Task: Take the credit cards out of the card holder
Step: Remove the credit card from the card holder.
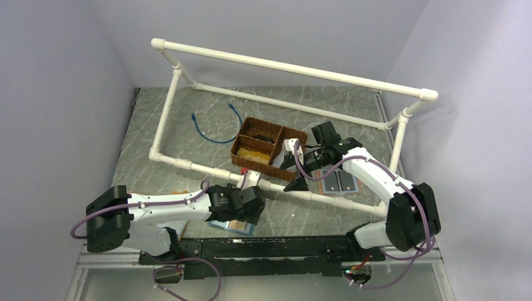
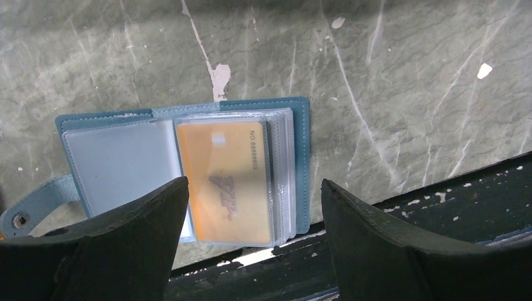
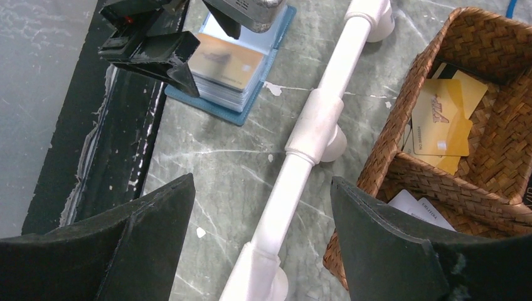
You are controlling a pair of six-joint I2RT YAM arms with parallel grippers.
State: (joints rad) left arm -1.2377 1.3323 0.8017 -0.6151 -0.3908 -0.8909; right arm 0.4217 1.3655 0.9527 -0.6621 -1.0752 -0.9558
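We are at the step of getting a card out. The card holder (image 2: 302, 163) lies open and flat on the table (image 2: 408, 94), at the near edge, just beside the black rail (image 2: 439, 194) and on the left side of the scene. The left gripper (image 2: 254, 188) hangs right over it with its two fingers spread wide, and it holds nothing. The credit cards (image 2: 223, 175) sit in a stack of clear pockets, and the top one looks gold-orange. The right gripper (image 3: 262, 180) is off to the right, over the white pipe (image 3: 313, 119) and near the basket (image 3: 401, 106). Its fingers are spread wide too, and it is empty. Some gold cards (image 3: 439, 116) lie in the basket, so we think a few may be out already. Next, we think the left gripper must go down and pinch the edge of the top card, then slide it out of its pocket. The card is thin and flat, so that looks tricky, and the holder might slip along with it. We cannot tell how many cards are left in the stack, or which side the pockets open. One dark finger covers the holder's near left corner, close to its strap tab (image 2: 31, 210), and from above the left gripper covers most of the holder.
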